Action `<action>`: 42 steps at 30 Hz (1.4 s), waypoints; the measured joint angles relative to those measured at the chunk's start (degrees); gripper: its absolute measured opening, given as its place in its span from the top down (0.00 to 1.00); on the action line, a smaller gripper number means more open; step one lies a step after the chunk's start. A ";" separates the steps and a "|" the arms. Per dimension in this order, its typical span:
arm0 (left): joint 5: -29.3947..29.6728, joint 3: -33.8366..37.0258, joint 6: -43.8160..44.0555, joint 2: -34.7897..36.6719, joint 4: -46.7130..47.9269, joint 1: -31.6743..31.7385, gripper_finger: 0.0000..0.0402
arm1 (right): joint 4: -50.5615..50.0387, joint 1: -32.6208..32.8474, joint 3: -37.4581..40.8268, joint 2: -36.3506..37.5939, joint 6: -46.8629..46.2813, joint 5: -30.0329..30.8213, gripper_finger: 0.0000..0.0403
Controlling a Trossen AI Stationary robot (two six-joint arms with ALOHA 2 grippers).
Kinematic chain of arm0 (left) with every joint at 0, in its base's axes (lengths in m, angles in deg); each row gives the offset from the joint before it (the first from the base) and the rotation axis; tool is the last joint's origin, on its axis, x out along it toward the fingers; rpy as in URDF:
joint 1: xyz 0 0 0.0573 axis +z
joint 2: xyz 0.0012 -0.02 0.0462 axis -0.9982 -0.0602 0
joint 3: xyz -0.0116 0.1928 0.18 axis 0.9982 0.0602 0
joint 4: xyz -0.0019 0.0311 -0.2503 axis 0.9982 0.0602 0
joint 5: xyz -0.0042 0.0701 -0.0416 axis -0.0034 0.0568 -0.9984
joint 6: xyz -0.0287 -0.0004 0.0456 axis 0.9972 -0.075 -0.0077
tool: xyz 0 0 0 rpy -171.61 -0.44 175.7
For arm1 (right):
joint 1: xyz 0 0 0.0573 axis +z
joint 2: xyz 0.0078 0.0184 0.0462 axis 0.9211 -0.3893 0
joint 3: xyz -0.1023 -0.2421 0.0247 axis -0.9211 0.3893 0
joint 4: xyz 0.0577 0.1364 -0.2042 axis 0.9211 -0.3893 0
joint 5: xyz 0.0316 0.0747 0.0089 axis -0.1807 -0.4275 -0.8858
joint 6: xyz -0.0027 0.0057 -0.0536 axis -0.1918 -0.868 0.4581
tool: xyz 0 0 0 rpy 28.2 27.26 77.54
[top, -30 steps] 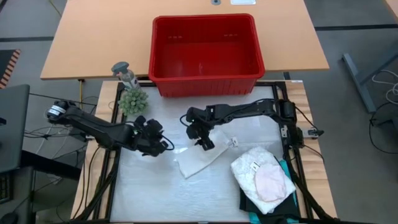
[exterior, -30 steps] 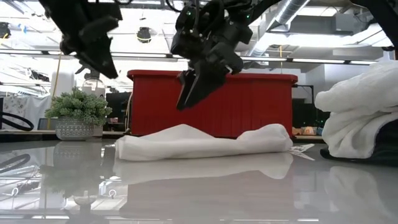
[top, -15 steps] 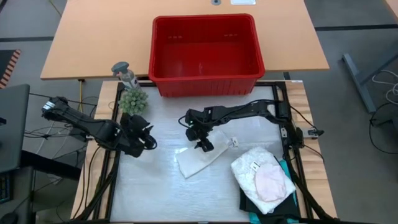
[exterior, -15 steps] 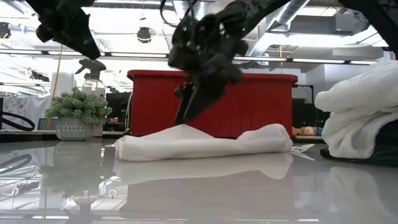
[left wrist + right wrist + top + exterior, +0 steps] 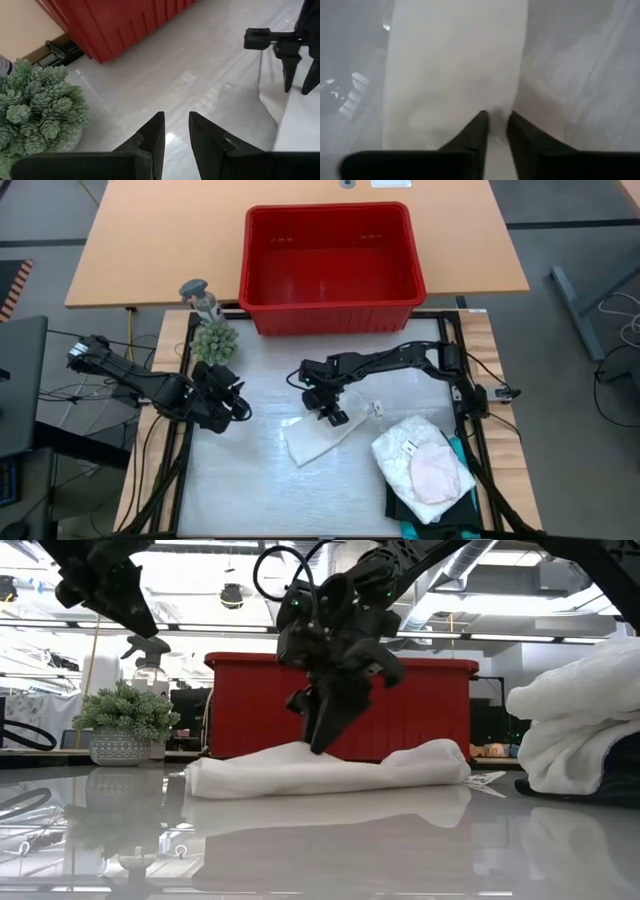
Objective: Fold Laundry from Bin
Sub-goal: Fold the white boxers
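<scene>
Bright overhead light glares off the glossy table; the right wrist view is blurred.
</scene>
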 joint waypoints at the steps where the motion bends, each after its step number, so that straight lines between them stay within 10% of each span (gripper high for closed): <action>1: 0.03 0.00 0.00 0.01 0.05 0.00 0.81 | -0.11 0.05 0.00 -0.11 0.59 -0.10 0.71; 7: -0.18 0.00 0.15 0.01 1.64 0.00 0.81 | -0.77 0.17 0.02 -0.29 0.49 -0.10 0.96; 23: -1.03 0.00 0.23 0.01 1.60 0.02 0.81 | -12.83 -1.06 -13.85 -0.14 -2.42 10.45 0.96; 33: -1.56 0.00 1.54 0.00 1.55 0.02 0.81 | -6.69 -2.56 -13.60 -5.31 -2.21 23.47 0.61; 42: -1.25 0.02 3.47 -0.02 0.65 0.00 0.81 | -23.19 -8.14 -18.32 -2.88 -5.31 20.16 0.42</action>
